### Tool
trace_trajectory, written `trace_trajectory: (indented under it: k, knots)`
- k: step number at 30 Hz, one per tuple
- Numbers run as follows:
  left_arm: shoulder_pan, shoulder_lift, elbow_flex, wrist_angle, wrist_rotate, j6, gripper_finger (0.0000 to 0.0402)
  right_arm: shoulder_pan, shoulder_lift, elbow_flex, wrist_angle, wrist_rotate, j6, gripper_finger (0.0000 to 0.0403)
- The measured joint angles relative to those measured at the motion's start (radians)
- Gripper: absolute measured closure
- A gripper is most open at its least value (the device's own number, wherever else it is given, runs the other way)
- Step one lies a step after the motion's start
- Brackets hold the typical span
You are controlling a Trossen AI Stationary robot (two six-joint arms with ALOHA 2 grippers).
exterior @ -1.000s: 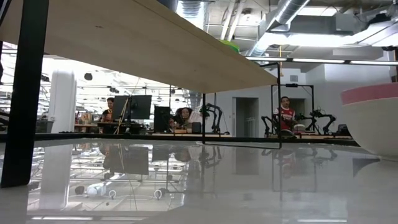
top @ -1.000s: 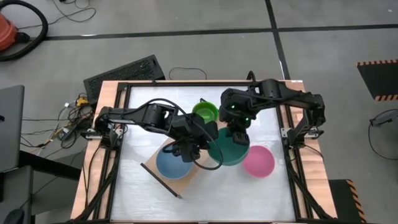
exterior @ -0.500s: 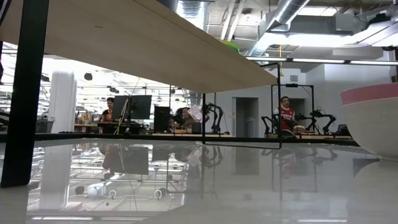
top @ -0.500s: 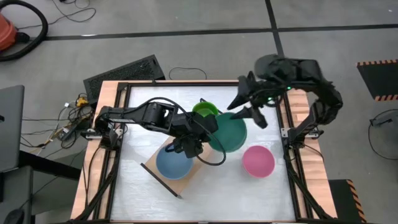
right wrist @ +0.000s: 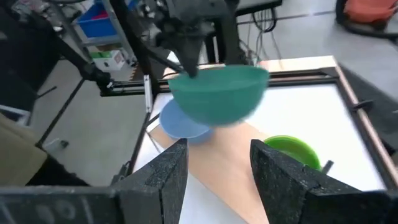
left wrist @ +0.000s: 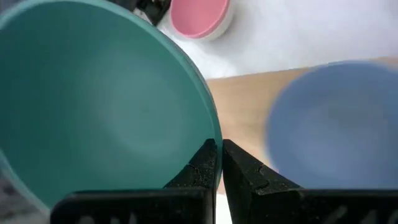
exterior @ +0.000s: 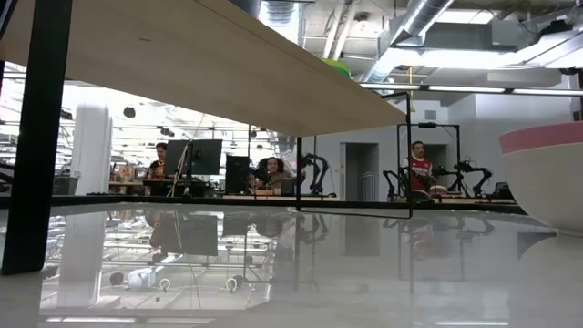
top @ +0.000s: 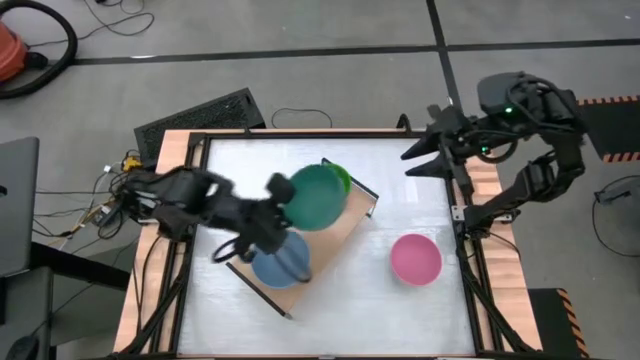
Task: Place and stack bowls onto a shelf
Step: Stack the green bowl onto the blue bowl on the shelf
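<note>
My left gripper (top: 277, 205) is shut on the teal bowl (top: 316, 196) and holds it in the air over the light-wood shelf (top: 338, 232). The blue bowl (top: 278, 264) sits on the shelf's near end. The lime green bowl (top: 341, 177) sits at its far end, partly hidden by the teal bowl. The pink bowl (top: 415, 258) stands on the table to the right. My right gripper (top: 414, 157) is open and empty near the table's far right corner. My left gripper pinches the teal bowl's rim (left wrist: 211, 127), one finger inside the bowl and one outside. The fingers (right wrist: 186, 62) come down on the rim from above, on the bowl's left side. The bowl hangs clear of the shelf, opening up, nearly level.
The shelf lies slantwise across the table's middle, with thin black frames (top: 366, 189) at its ends. In the low view its board (exterior: 209, 64) spans overhead and the pink bowl (exterior: 547, 173) stands at the right. People sit in the room behind.
My right gripper has left the teal bowl and drawn back up toward the table's far right corner. My left gripper has raised the teal bowl a little higher in the air and carried it left and farther back, over the shelf between the blue and green bowls.
</note>
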Motion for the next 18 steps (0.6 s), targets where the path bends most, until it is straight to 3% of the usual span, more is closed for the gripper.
trace_trajectory:
  k: [4, 9, 18]
  knots:
    - [-0.082, -0.023, 0.000, -0.082, -0.015, -0.245, 0.0401, -0.001, -0.014, 0.000, -0.002, 0.046, -0.033, 0.0205]
    - [-0.177, -0.019, -0.009, -0.073, -0.023, -0.410, 0.0401, -0.011, -0.017, 0.000, -0.005, 0.052, -0.033, 0.0205]
    - [-0.267, -0.018, -0.104, -0.075, 0.018, -0.537, 0.0401, -0.015, -0.009, 0.000, -0.028, 0.051, -0.033, 0.0205]
